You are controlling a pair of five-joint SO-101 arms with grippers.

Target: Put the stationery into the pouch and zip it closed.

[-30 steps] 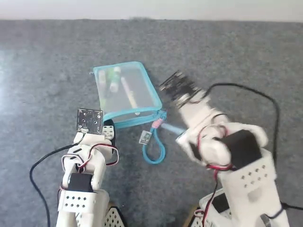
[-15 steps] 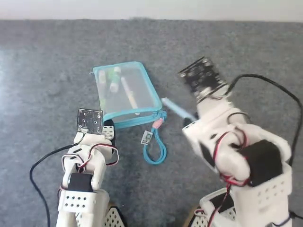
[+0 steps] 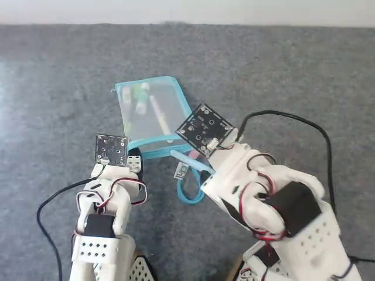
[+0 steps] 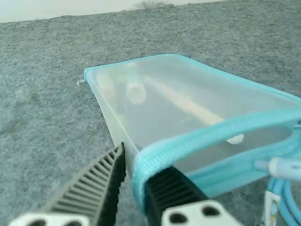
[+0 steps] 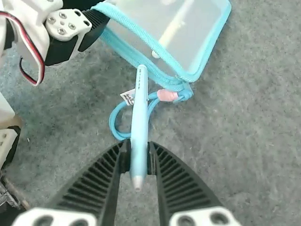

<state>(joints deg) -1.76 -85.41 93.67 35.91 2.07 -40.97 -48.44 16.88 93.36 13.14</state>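
The translucent plastic pouch with turquoise zip trim (image 3: pixel 153 114) lies flat on the table ahead of both arms, in the same spot as a second ago. The slim light-blue pen (image 5: pixel 138 117) has travelled. Half a second earlier it was carried out to the right of the pouch. It now hangs over the pouch's near zip corner, with its far end pointing at the turquoise edge. Whether it touches that edge cannot be told.

The right gripper (image 5: pixel 136 150) pinches the pen partway along its barrel, fingers pressed to either side, and the right arm has swung in towards the pouch. The left gripper (image 4: pixel 131 162) has not shifted. Its two black fingers are closed on the pouch's near zip edge at the corner away from the pen.

Beneath the pen a turquoise cord loop (image 3: pixel 187 193) trails from the zip corner, with a small pink bead (image 5: pixel 167 95) where it joins and a small white tag (image 3: pixel 181 170) just beside the cord.

The surface is a grey, coarse carpet-like mat (image 3: pixel 293 70), and a pale strip of wall (image 3: pixel 176 10) runs along its far edge.

Through the pouch's cloudy face show a green-topped item (image 3: pixel 142 93) and a long pale stick (image 3: pixel 158 117), lying side by side inside.
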